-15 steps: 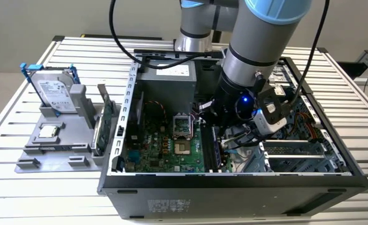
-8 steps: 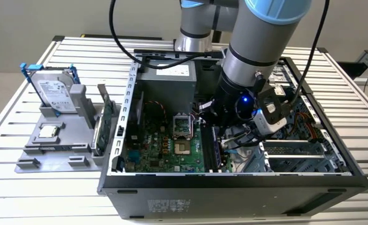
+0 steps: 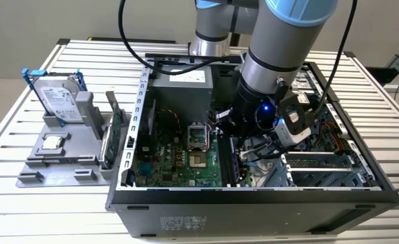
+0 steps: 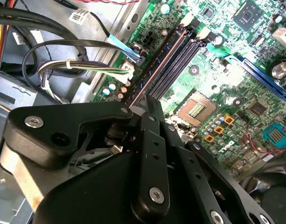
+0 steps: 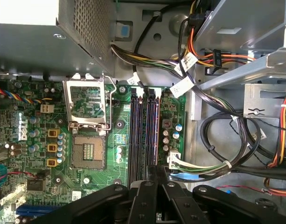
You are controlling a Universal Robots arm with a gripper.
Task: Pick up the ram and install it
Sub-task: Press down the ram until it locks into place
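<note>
Gripper (image 5: 154, 179) low over memory slots (image 5: 145, 130), ram (image 4: 149, 74) not yet seated, open case (image 3: 254, 195)

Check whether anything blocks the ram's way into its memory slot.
Nothing visible does. The ram lies edge-on along the memory slots under the gripper; the cable bundle sits beside the slots, not across them.
</note>
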